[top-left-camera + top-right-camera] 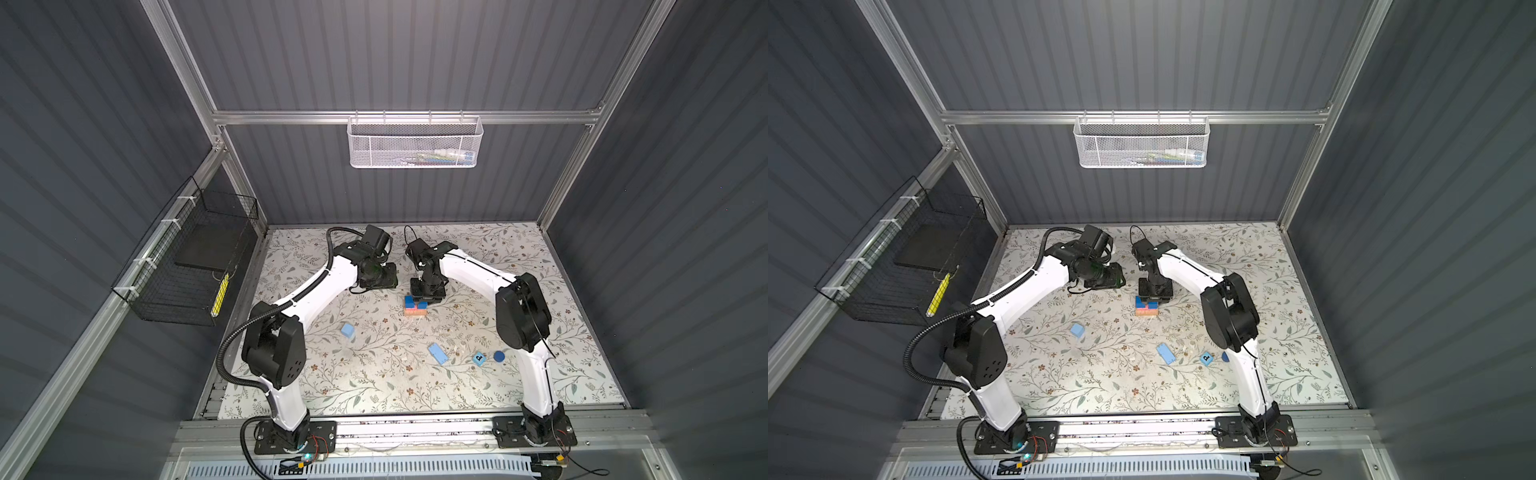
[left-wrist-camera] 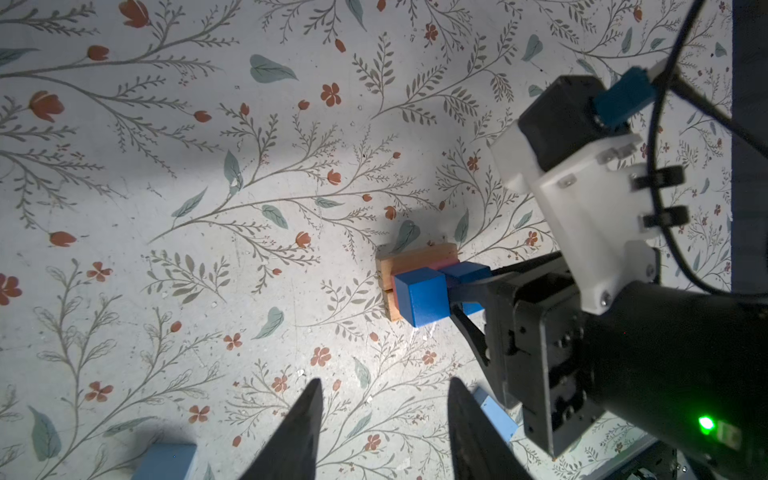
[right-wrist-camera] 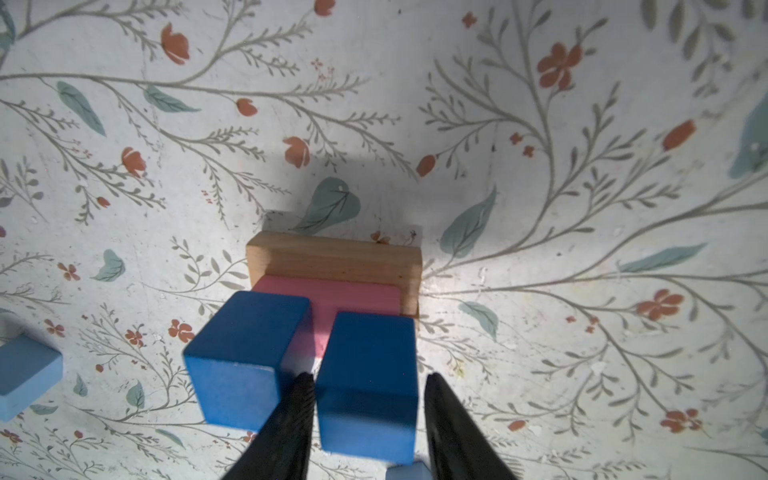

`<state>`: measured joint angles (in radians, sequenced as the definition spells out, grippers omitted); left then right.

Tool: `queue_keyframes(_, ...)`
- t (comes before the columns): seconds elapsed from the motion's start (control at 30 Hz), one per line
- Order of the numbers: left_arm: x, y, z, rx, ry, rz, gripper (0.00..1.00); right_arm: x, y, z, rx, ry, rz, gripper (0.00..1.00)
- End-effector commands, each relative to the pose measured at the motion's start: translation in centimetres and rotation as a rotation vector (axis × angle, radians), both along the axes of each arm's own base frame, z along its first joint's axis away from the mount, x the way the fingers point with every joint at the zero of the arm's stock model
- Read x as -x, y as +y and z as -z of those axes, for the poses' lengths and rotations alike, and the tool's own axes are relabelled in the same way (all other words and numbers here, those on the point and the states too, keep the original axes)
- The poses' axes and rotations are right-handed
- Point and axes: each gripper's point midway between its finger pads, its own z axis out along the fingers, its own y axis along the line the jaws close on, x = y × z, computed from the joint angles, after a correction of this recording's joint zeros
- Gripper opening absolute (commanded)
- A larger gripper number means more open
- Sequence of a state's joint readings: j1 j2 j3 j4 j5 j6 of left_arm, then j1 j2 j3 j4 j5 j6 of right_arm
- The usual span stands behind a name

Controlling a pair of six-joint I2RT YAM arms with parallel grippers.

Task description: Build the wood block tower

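Note:
The wood block tower (image 1: 415, 308) (image 1: 1147, 309) stands mid-table: tan bars (image 3: 332, 257) at the base, a pink bar (image 3: 332, 297) on them, and two dark blue cubes (image 3: 245, 353) (image 3: 368, 357) side by side on top. My right gripper (image 3: 368, 376) (image 1: 428, 297) straddles the second cube, jaws open, with a sliver of gap at one finger. My left gripper (image 2: 384, 380) (image 1: 380, 280) hovers beside the tower, open and empty. Loose on the table lie a light blue cube (image 1: 347, 330), a light blue bar (image 1: 438, 354), a lettered light blue cube (image 1: 479, 358) and a dark blue cylinder (image 1: 499, 355).
A white mesh basket (image 1: 415, 143) hangs on the back wall. A black wire basket (image 1: 187, 270) is fixed to the left wall. Both arms bend in over the back half of the floral table (image 1: 374, 386).

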<state>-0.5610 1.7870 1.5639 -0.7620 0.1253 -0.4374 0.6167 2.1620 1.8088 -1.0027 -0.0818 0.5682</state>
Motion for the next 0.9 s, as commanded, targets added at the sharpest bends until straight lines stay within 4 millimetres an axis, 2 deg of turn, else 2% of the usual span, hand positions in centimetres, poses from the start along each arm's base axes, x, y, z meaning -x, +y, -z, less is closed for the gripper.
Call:
queue_keyframes(0.0,0.4,0.2,0.4,0.005,0.030,-0.003,0.49,0.1,-0.5,-1.9,0.001,-0.025,0.011,0.47)
queue_keyframes(0.43,0.6,0.1,0.4,0.016,0.038,-0.001,0.48,0.4,-0.8,-3.0,-0.004,-0.042,0.022,0.49)
queue_keyframes(0.7,0.8,-0.5,0.6,0.039,0.052,0.011,0.49,0.6,-0.9,-4.4,-0.029,-0.067,0.033,0.51)
queue_keyframes(0.87,1.1,-1.3,1.0,0.078,0.080,0.028,0.53,0.9,-1.2,-5.6,-0.064,-0.109,0.048,0.54)
